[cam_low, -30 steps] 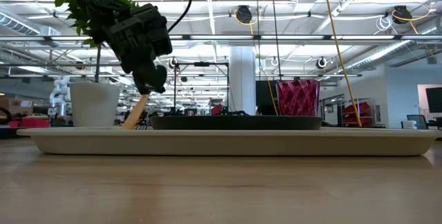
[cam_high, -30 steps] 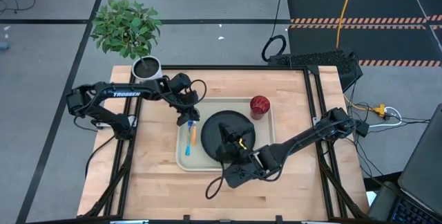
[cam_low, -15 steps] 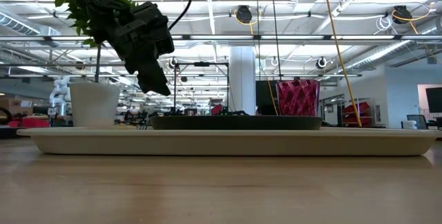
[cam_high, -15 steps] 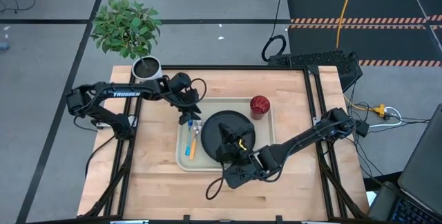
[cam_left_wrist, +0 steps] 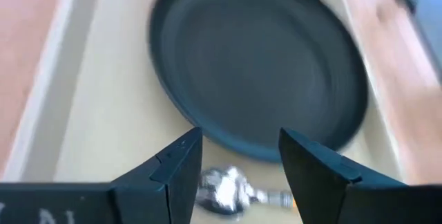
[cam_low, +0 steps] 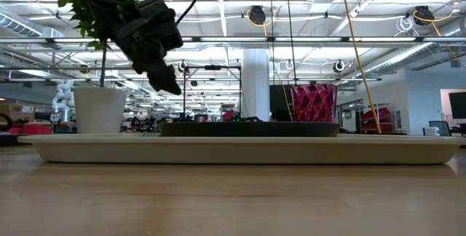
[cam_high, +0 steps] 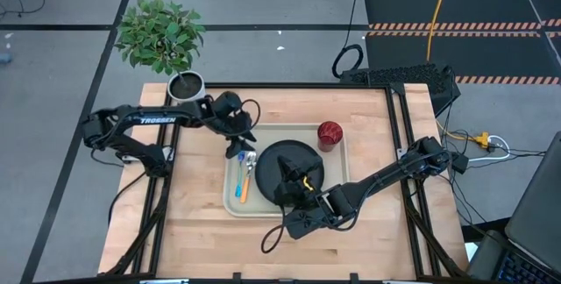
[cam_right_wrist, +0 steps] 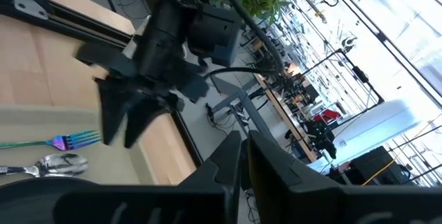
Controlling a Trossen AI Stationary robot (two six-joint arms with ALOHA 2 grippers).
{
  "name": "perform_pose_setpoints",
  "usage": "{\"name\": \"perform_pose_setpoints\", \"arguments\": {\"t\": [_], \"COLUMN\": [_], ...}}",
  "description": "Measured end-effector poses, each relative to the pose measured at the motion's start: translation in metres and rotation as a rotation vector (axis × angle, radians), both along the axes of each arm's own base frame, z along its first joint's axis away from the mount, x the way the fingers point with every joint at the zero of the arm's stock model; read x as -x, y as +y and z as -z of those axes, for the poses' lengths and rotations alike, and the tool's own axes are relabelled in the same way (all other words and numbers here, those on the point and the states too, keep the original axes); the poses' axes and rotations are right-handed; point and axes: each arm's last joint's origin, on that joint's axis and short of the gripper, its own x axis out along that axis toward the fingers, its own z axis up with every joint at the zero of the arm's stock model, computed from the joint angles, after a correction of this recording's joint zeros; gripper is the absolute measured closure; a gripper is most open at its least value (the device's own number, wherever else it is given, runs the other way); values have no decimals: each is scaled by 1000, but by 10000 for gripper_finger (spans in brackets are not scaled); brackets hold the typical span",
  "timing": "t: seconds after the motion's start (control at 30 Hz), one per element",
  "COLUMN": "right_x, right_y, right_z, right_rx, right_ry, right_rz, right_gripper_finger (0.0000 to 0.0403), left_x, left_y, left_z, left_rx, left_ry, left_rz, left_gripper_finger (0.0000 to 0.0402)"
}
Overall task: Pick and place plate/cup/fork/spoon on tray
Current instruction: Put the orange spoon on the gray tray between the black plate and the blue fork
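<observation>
The beige tray [cam_high: 263,211] lies mid-table. On it rest the black plate [cam_high: 302,154], the red cup [cam_high: 330,132] at its far right corner, and, along its left side, the blue-handled fork [cam_high: 237,184] and the orange-handled spoon [cam_high: 246,177], side by side. My left gripper [cam_high: 237,152] hangs open just above the spoon's metal bowl [cam_left_wrist: 224,187] and touches nothing. My right gripper [cam_right_wrist: 242,141] is shut and empty, held above the plate's near side [cam_high: 285,181] and pointing toward the left arm.
A white pot with a green plant [cam_high: 185,85] stands at the table's far left corner, behind the left arm. Bare wood lies on the near side and to the right of the tray. A black cable loop [cam_high: 273,236] hangs under the right arm.
My left gripper has opened and let go of the spoon. The spoon hung tilted from its fingers, with the handle end down on the tray. It now lies flat beside the fork. The gripper has stayed above the spoon and rolled slightly.
</observation>
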Motion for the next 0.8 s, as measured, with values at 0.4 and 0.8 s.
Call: {"name": "perform_pose_setpoints", "arguments": {"t": [0.4, 0.8], "right_x": [1, 1], "right_y": [0, 0], "right_z": [1, 1], "right_rx": [1, 1], "right_ry": [6, 7], "right_rz": [2, 2], "right_gripper_finger": [383, 383], "left_x": [4, -2], "left_y": [-49, -91], "left_z": [1, 2], "left_rx": [-465, -630], "left_ry": [213, 220], "left_rz": [139, 232], "left_gripper_finger": [206, 206]}}
